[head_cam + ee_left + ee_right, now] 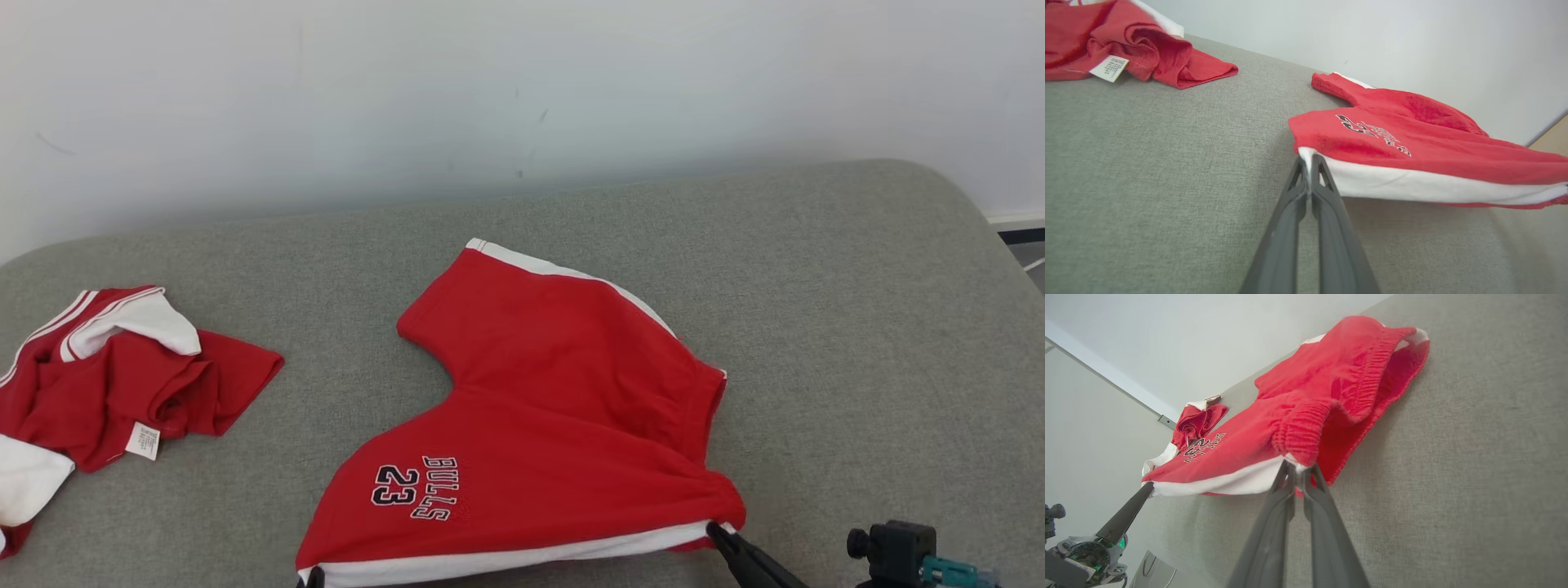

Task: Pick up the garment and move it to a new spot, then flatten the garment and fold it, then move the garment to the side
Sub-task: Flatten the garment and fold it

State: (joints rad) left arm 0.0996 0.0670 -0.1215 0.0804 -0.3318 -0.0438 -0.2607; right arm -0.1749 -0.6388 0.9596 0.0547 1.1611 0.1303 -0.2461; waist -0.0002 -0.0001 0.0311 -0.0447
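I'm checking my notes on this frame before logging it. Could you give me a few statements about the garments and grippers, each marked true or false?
1. The left gripper and right gripper each pinch a corner of the red shorts at their near edge. True.
2. The print on the shorts reads LAKERS 24. False: it reads BULLS 23.
3. A crumpled red-and-white garment lies to the robot's left of the shorts. True.
4. That garment overlaps the shorts. False: bare grey surface separates them.

Red shorts (555, 392) on grey cushion (857, 327)
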